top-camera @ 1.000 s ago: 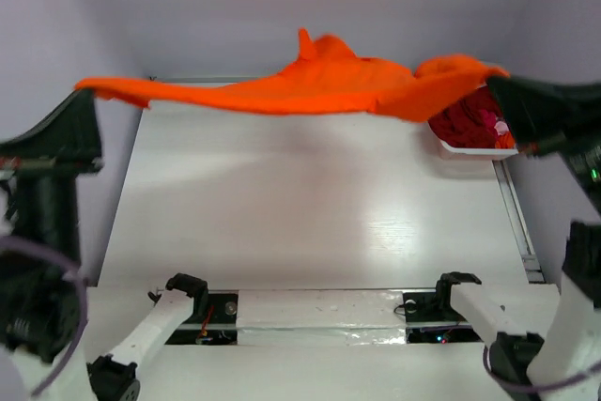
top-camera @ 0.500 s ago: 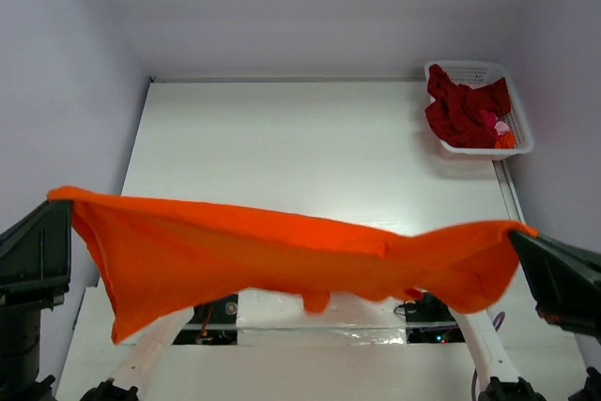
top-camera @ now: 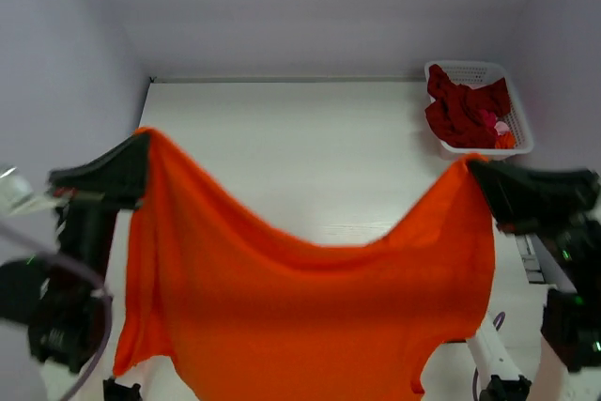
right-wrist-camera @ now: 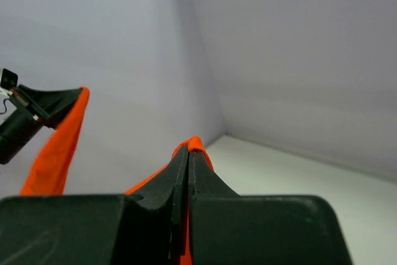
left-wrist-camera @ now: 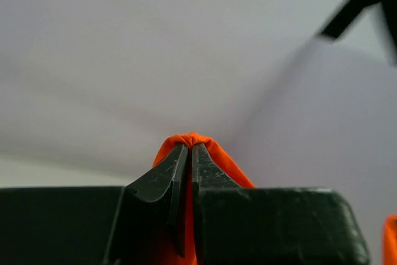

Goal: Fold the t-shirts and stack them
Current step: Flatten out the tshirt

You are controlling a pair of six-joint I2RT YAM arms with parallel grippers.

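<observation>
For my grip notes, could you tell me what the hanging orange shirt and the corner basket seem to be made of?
The orange t-shirt looks like soft matte cloth, probably knit: it sags and drapes between its held corners. The basket looks like white moulded plastic, judging by its rigid lattice walls.

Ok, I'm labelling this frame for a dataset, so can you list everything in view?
orange t-shirt: one, bright orange, hanging spread in the air between the two grippers, over the near part of the table
dark red cloth: one heap, number of garments unclear, in the basket
pink cloth: one small bit, pink, in the basket against the dark red cloth
basket: one, white lattice, far right corner of the table
table: one, white
left gripper: one, black, shut on one upper corner of the orange t-shirt
right gripper: one, black, shut on the other upper corner
</observation>
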